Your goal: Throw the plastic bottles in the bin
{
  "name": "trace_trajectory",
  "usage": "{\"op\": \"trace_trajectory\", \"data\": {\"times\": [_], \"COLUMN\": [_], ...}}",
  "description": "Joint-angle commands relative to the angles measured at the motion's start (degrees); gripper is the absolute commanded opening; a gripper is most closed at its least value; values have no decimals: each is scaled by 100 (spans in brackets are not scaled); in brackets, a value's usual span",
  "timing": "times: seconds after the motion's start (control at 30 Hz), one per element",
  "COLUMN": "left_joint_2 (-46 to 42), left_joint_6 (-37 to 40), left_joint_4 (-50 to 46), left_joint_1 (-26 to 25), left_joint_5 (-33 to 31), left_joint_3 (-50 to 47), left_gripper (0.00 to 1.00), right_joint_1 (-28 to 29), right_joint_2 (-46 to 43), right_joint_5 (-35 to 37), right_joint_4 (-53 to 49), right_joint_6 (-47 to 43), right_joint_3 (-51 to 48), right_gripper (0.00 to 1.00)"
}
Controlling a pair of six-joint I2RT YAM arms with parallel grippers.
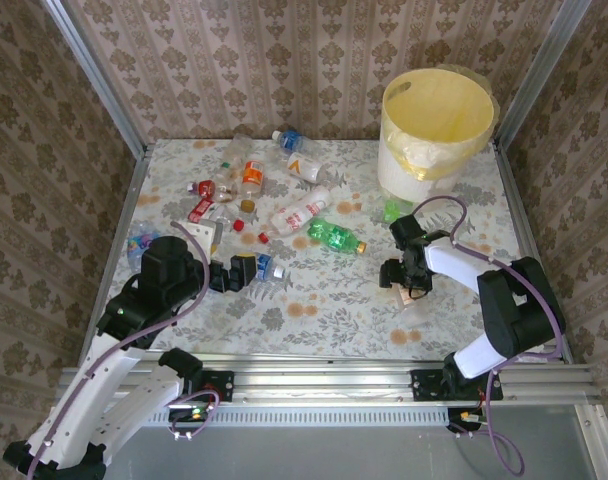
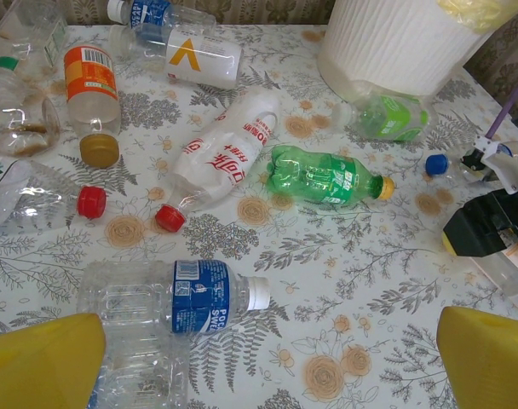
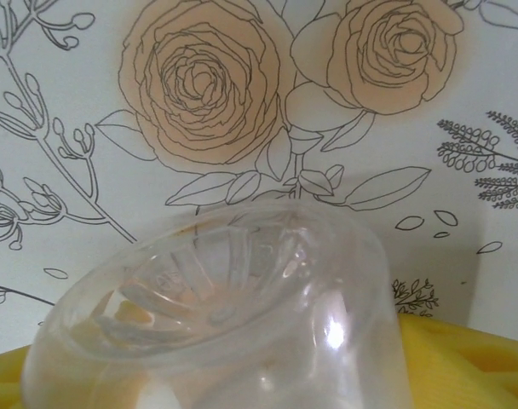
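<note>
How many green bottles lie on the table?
2: a dark green bottle at mid-table, a pale green bottle beside the bin. Others may be hidden.

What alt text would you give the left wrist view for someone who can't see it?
Plastic bottles lie scattered on a floral tablecloth, a clear blue-labelled bottle nearest, ahead of the open left hand. A green bottle lies mid-table; the ribbed bin stands far right.
</note>
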Motion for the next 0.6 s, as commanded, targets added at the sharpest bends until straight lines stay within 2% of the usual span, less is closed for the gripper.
{"op": "trace_trajectory", "data": {"times": [0.0, 0.17, 0.57], "left_joint_2": [-94, -161, -287], "left_joint_6": [-91, -52, -23], "left_joint_4": [-61, -114, -71], "left_joint_1": [-40, -40, -30], "left_joint_5": [35, 12, -122], "left_joint_3": [82, 63, -7], "left_gripper": [100, 100, 100], "right_joint_1": [-8, 2, 15], "right_joint_2": [193, 234, -916], "right_joint_5": [-292, -436, -504], "right_joint_4": [128, 142, 200], "right_joint_6": [131, 120, 232], "right_joint_3": [79, 146, 151], "right_gripper": [68, 52, 42]}}
